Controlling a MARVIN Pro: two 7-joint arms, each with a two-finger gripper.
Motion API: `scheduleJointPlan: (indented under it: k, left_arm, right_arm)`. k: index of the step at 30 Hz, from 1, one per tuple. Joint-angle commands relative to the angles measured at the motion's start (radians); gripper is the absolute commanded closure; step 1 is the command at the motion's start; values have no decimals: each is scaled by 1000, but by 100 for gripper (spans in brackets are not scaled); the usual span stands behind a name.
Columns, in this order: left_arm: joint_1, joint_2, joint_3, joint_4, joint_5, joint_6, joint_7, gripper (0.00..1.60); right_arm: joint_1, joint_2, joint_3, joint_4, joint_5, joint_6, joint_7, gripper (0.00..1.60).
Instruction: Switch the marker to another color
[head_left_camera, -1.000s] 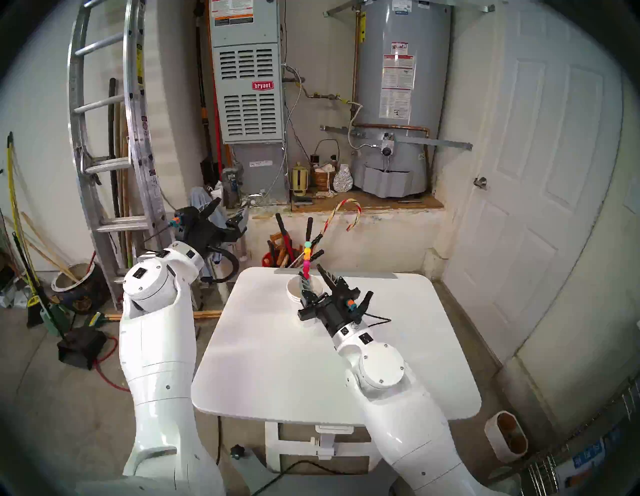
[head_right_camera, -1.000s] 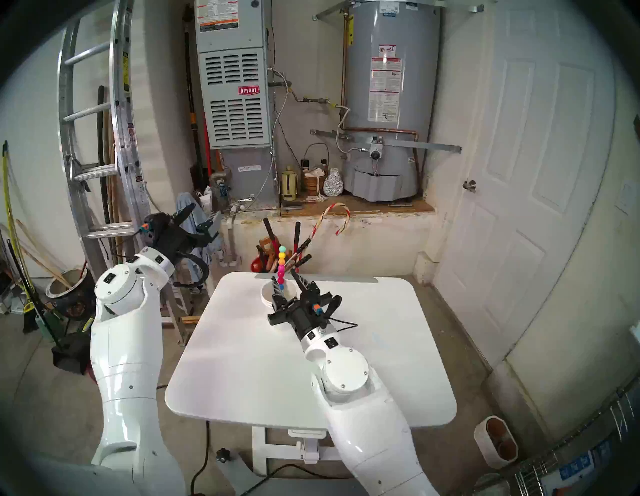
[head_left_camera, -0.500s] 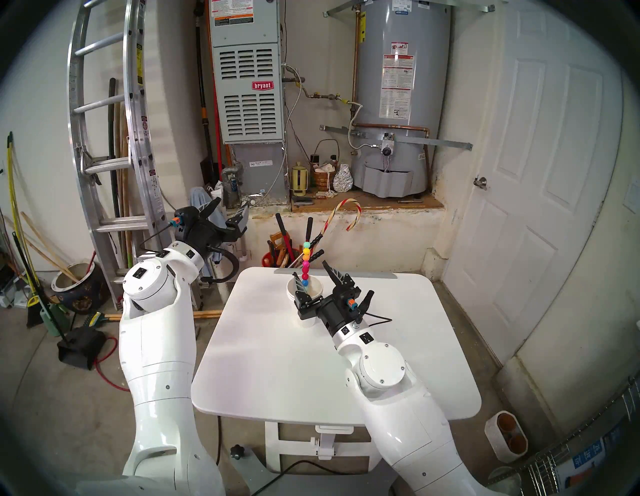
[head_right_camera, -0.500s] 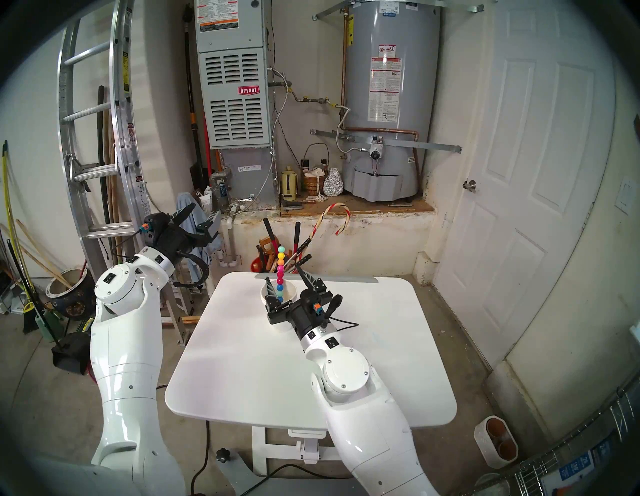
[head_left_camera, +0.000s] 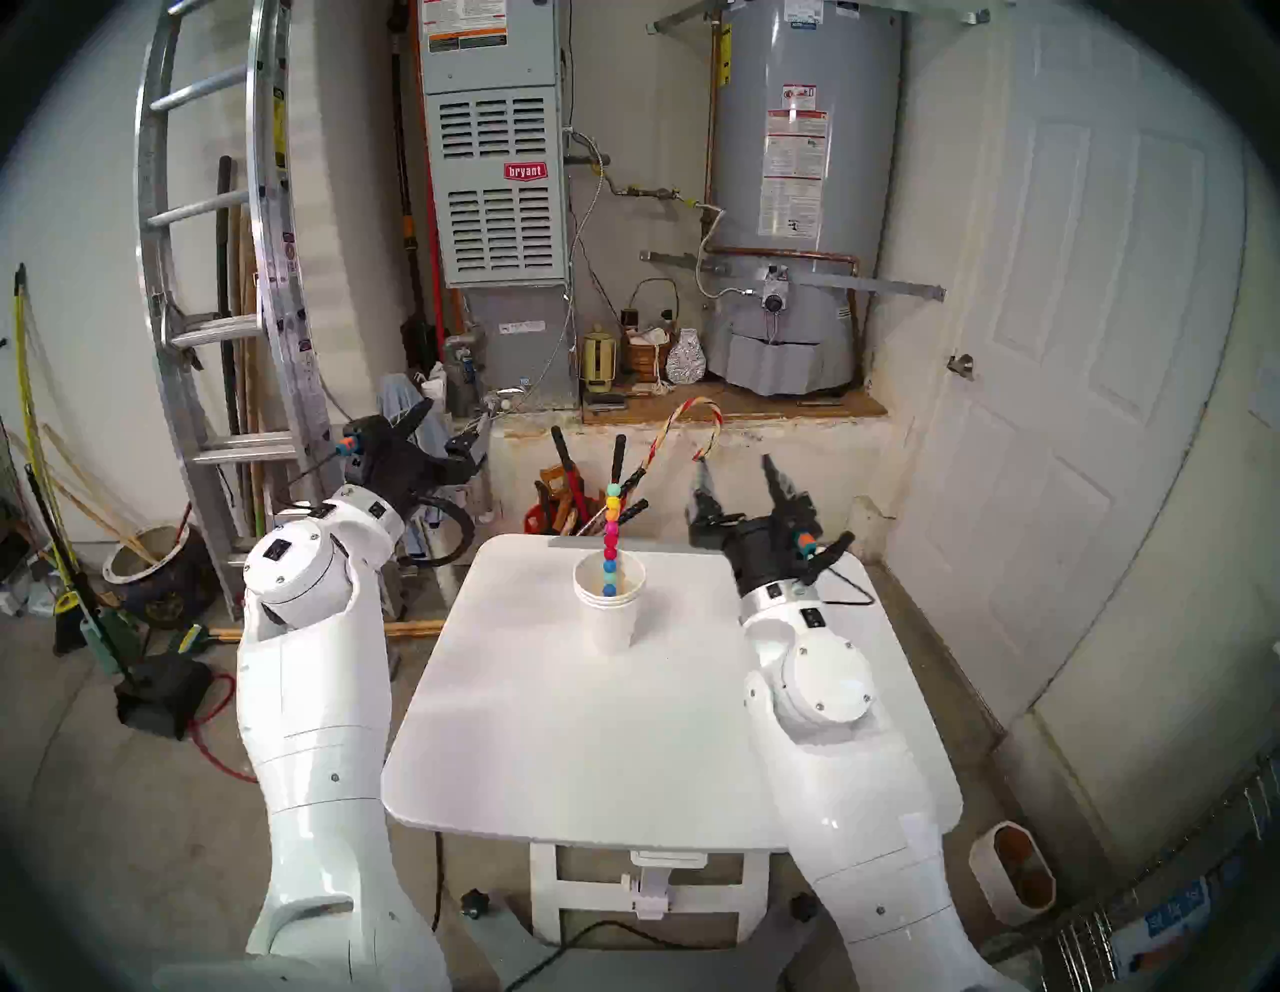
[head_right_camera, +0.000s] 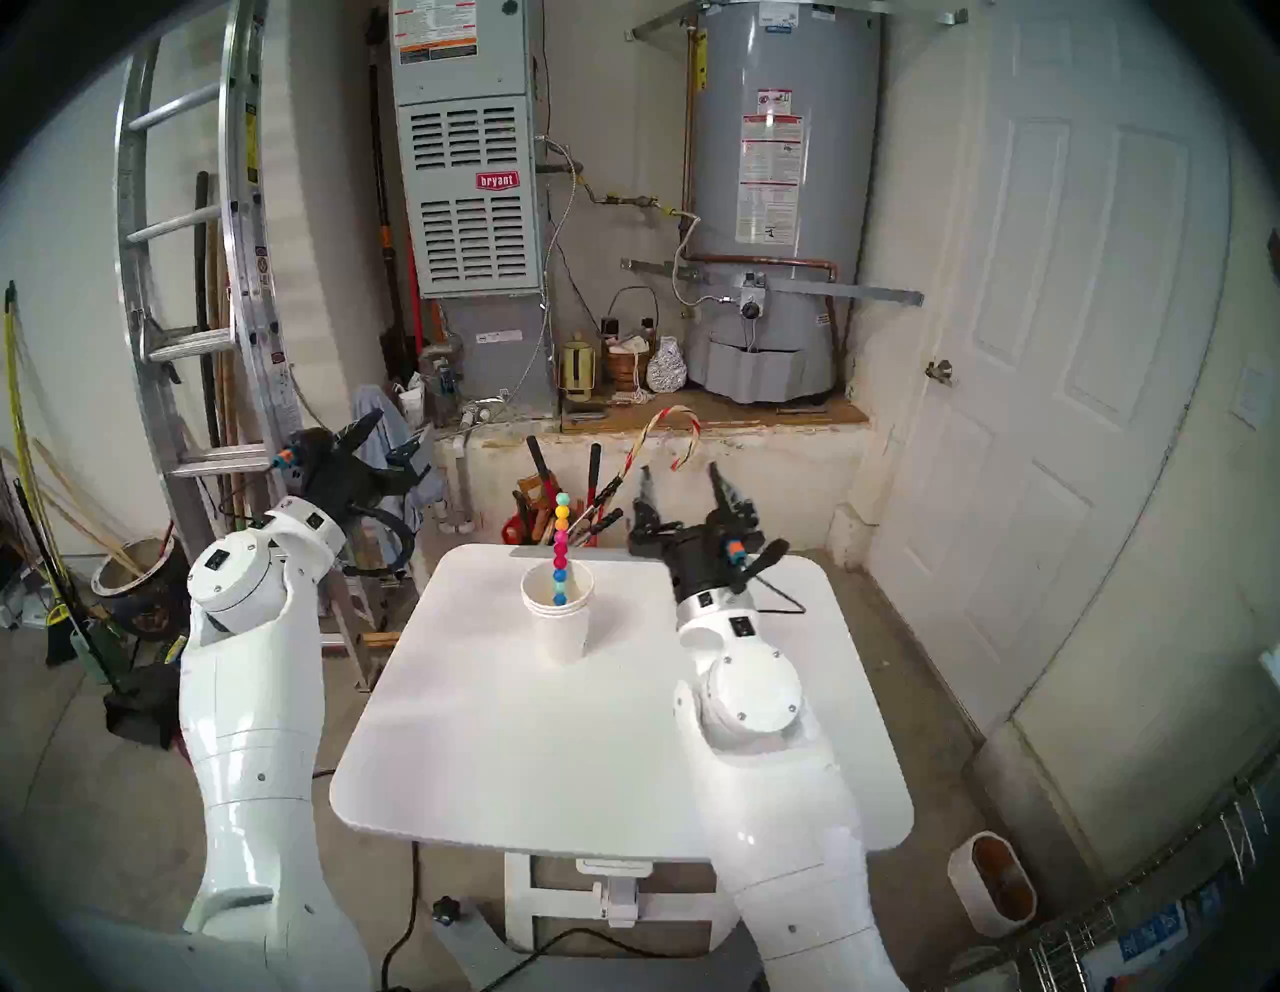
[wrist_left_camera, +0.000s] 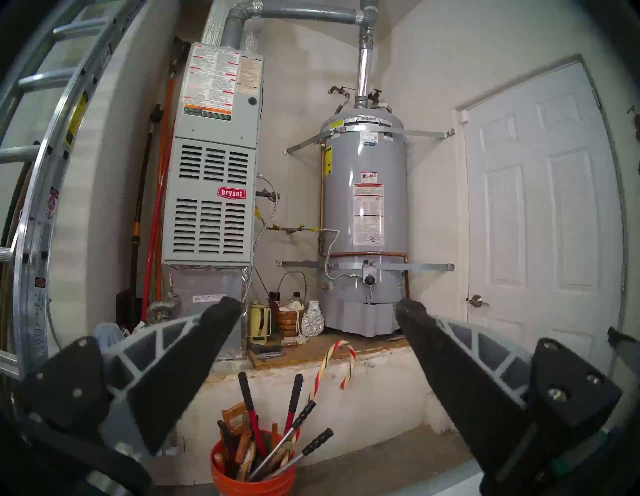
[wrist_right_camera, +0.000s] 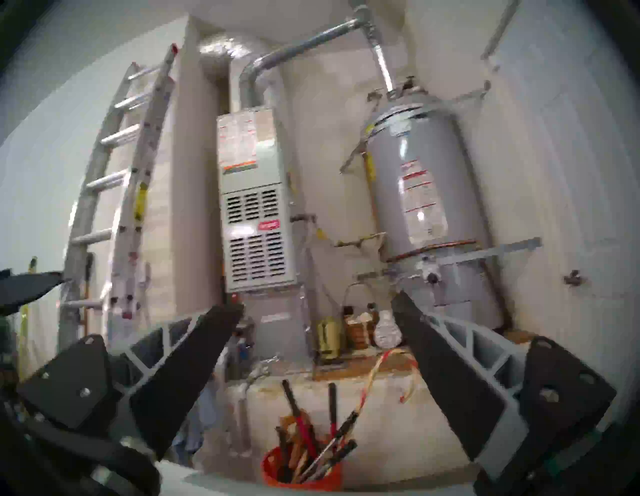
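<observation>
The marker (head_left_camera: 611, 537) is a slim stick of stacked glossy balls. It stands nearly upright in a stack of white paper cups (head_left_camera: 609, 613) at the far middle of the white table (head_left_camera: 589, 748), and also shows in the right head view (head_right_camera: 560, 547). My right gripper (head_left_camera: 735, 472) is open and empty, raised to the right of the cup above the table's far right part. My left gripper (head_left_camera: 454, 422) is open and empty, held off the table's left side. Neither wrist view shows the marker; both show open fingers, left (wrist_left_camera: 317, 306) and right (wrist_right_camera: 315, 304).
An orange bucket (head_left_camera: 537, 519) of black-and-red-handled tools and a striped candy cane (head_left_camera: 692, 415) stand behind the table's far edge. A ladder (head_left_camera: 208, 277) leans at the left. A furnace (head_left_camera: 495, 187) and a water heater (head_left_camera: 796, 208) stand at the back wall.
My right gripper was around the marker at the cup, opened wider, then pulled away up and to the right. The marker stays standing in the cup. The left arm barely moved.
</observation>
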Motion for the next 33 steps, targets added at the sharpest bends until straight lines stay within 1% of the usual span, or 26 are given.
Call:
scheduleJointPlan:
  k: [1, 3, 4, 6, 10, 15, 16, 17, 18, 19, 20, 21, 22, 23, 25, 33]
  left_arm:
    - [-13, -57, 61, -33, 72, 40, 94, 0]
    - [-15, -70, 78, -29, 87, 53, 116, 0]
    - [-17, -79, 88, -31, 110, 57, 147, 0]
    - [-22, -86, 101, -27, 132, 76, 176, 0]
    - [-30, -100, 128, -27, 206, 107, 262, 0]
    - [-49, -120, 135, -22, 257, 146, 351, 0]
    - [-51, -122, 136, -22, 263, 150, 363, 0]
    - [-54, -127, 138, -22, 269, 159, 378, 0]
    - [-55, -130, 139, -23, 274, 164, 388, 0]
    - [-56, -134, 142, -24, 281, 169, 402, 0]
    - [-56, -135, 145, -24, 283, 169, 406, 0]
    - [-57, -139, 147, -24, 289, 173, 418, 0]
    - [-57, -141, 149, -24, 291, 173, 425, 0]
    - [-57, -142, 151, -23, 294, 173, 430, 0]
    - [-59, -144, 153, -23, 297, 183, 439, 0]
    - [-61, -150, 157, -23, 306, 194, 460, 0]
  right_arm:
    - [70, -24, 34, -3, 2, 41, -120, 0]
    - [78, -27, 45, 5, 4, 59, -148, 0]
    - [83, -29, 47, 10, 4, 73, -180, 0]
    - [88, -32, 53, 16, -9, 84, -212, 0]
    - [102, -37, 49, 18, -20, 136, -295, 0]
    - [118, -44, 38, 27, -51, 177, -389, 0]
    - [122, -45, 35, 27, -46, 193, -407, 0]
    - [127, -47, 27, 30, -52, 199, -447, 0]
    - [128, -47, 31, 31, -56, 203, -433, 0]
    - [133, -50, 22, 32, -51, 218, -472, 0]
    - [135, -51, 20, 34, -54, 220, -484, 0]
    - [139, -52, 12, 36, -65, 224, -517, 0]
    - [141, -53, 15, 36, -59, 234, -506, 0]
    - [144, -54, 8, 38, -60, 239, -539, 0]
    - [152, -57, -1, 44, -59, 253, -580, 0]
    - [174, -67, -36, 61, -61, 273, -726, 0]
